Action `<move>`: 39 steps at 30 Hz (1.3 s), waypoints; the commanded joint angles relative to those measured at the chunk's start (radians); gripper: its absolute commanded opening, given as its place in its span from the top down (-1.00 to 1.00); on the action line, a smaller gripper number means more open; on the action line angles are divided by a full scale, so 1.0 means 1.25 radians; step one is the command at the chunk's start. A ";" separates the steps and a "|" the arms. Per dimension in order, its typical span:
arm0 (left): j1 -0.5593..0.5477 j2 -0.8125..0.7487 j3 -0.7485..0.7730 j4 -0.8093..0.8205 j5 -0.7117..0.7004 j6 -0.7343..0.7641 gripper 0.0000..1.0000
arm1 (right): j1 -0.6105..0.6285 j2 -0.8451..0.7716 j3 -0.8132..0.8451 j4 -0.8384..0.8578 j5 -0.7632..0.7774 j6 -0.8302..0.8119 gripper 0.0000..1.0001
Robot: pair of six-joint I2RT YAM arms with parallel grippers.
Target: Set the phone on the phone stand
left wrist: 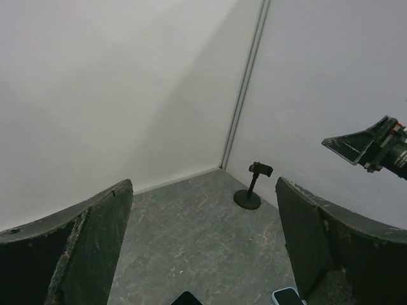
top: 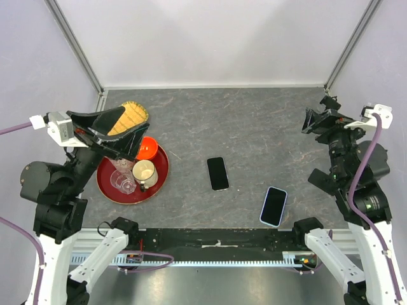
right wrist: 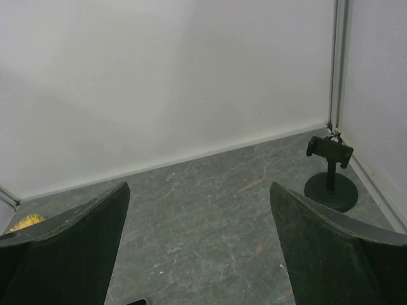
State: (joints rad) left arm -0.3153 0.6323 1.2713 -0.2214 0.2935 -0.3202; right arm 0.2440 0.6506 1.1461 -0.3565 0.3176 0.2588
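Note:
A black phone (top: 218, 173) lies flat mid-table, and its tip shows in the left wrist view (left wrist: 186, 298). A blue-cased phone (top: 273, 206) lies nearer the front right, and its corner shows in the left wrist view (left wrist: 287, 297). The black phone stand (left wrist: 251, 187) stands upright and empty in the far right corner. It also shows in the right wrist view (right wrist: 329, 175). In the top view my right gripper mostly hides it. My left gripper (top: 137, 127) is open and empty, raised over the red tray (top: 163, 171). My right gripper (top: 307, 122) is open and empty, raised at the right, near the stand.
The red tray holds a cream cup (top: 144, 171), a clear cup (top: 122, 182) and an orange bowl (top: 147, 148). A yellow woven thing (top: 132, 115) lies behind the tray and also shows in the right wrist view (right wrist: 25, 222). White walls enclose the back and both sides.

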 commanded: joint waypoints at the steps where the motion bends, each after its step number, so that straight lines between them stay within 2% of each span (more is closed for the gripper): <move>1: 0.003 0.017 -0.013 0.015 0.025 -0.005 -1.00 | -0.004 0.072 -0.004 -0.031 0.012 0.059 -0.96; 6: 0.003 0.072 -0.028 -0.006 0.079 -0.036 -1.00 | -0.005 0.141 -0.042 -0.038 -0.103 0.056 -0.96; 10: 0.003 0.122 -0.029 -0.036 0.105 -0.049 -1.00 | -0.004 0.231 -0.066 -0.033 -0.279 0.020 -0.96; 11: 0.003 0.138 -0.034 -0.040 0.110 -0.051 -1.00 | -0.004 0.248 -0.071 -0.039 -0.292 0.018 -0.96; 12: 0.003 0.145 -0.035 -0.047 0.114 -0.052 -1.00 | -0.004 0.265 -0.075 -0.044 -0.285 0.032 -0.96; 14: 0.003 0.163 -0.043 -0.055 0.127 -0.058 -1.00 | -0.004 0.306 -0.078 -0.073 -0.134 0.092 -0.96; 17: 0.003 0.173 -0.069 -0.052 0.152 -0.076 -0.99 | -0.006 0.367 -0.059 -0.103 -0.005 0.119 -0.96; 20: 0.003 0.174 -0.115 -0.013 0.186 -0.107 -0.98 | -0.045 0.406 -0.046 -0.103 0.079 0.161 -0.96; 22: 0.003 0.175 -0.133 0.013 0.212 -0.133 -0.97 | -0.127 0.422 -0.047 -0.092 0.081 0.205 -0.96; 24: 0.002 0.174 -0.155 0.029 0.230 -0.157 -0.95 | -0.191 0.442 -0.054 -0.056 0.019 0.225 -0.96; 25: 0.003 0.172 -0.173 0.038 0.247 -0.166 -0.95 | -0.264 0.448 -0.057 -0.038 0.007 0.237 -0.96; 28: 0.003 0.165 -0.200 0.070 0.274 -0.195 -0.93 | -0.325 0.497 -0.044 0.018 0.037 0.236 -0.95; 30: 0.003 0.165 -0.223 0.088 0.287 -0.213 -0.92 | -0.345 0.542 -0.020 0.056 0.065 0.214 -0.84; 31: 0.003 0.165 -0.234 0.092 0.296 -0.217 -0.92 | -0.375 0.559 -0.010 0.067 0.058 0.204 -0.69; 34: 0.003 0.165 -0.243 0.096 0.322 -0.225 -0.91 | -0.428 0.622 0.041 0.077 0.033 0.182 -0.48; 39: 0.002 0.158 -0.259 0.094 0.325 -0.197 -0.90 | -0.455 0.715 0.121 0.082 0.009 0.135 -0.46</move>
State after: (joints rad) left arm -0.3153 0.8494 0.9585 -0.1555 0.6495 -0.5529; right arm -0.3069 1.4899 1.1995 -0.3134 0.3450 0.4808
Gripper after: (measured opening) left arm 0.953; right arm 0.734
